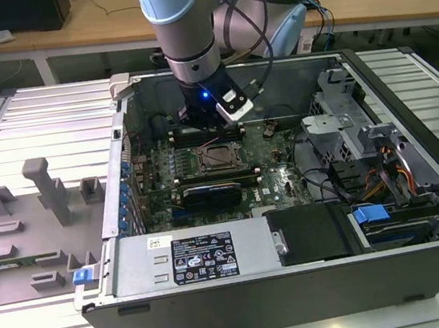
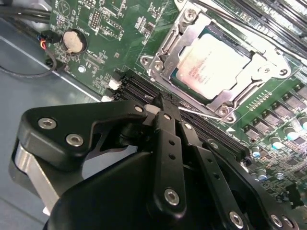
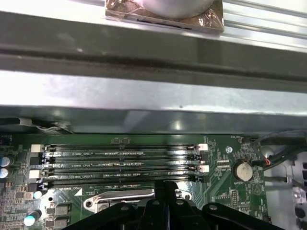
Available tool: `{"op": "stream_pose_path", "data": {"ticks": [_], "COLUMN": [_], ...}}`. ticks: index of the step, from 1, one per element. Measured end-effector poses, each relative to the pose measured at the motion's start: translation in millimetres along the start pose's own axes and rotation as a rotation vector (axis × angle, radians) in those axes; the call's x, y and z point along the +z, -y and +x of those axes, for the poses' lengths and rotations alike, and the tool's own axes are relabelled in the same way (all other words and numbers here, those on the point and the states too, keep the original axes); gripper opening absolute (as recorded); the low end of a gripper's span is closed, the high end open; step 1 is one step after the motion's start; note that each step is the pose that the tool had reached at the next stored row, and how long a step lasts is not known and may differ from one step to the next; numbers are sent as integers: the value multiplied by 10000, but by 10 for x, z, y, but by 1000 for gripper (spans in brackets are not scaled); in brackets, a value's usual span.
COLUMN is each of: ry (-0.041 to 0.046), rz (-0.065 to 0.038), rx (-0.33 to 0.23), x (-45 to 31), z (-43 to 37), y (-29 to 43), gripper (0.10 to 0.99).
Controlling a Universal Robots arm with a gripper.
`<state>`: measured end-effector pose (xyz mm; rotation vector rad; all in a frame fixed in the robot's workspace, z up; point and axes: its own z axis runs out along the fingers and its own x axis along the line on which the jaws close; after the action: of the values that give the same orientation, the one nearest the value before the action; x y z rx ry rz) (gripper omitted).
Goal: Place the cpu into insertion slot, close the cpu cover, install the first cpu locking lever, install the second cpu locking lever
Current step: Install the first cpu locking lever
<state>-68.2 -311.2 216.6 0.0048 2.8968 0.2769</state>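
Arm (image 1: 185,23) was silver-grey tube with pale-blue joint caps, black wrist with blue light (image 1: 205,95), black cables (image 1: 267,36) alongside, white camera block (image 1: 233,103); gripper (image 2: 160,103) matte-black linkages, silver screws (image 2: 171,196).

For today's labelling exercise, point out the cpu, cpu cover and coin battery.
cpu (image 2: 216,60), second wrist view, pale metal top.
cpu cover (image 2: 167,51), second wrist view, frame's side bar.
coin battery (image 2: 74,42), second wrist view, round face.

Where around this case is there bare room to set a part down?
Bare ribbed table on the exterior view's right of the case, and beyond the grey fixtures on its left. Inside is crowded: gripper over the board, cables by the drives.
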Motion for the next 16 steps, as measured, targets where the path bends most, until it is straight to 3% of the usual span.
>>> {"op": "stream_pose_path", "data": {"ticks": [3, 16], "ry": [38, 197], "rz": [44, 246], "rx": [187, 1001], "x": [2, 42], "z": [36, 44], "y": [-20, -88], "gripper": [106, 106]}}
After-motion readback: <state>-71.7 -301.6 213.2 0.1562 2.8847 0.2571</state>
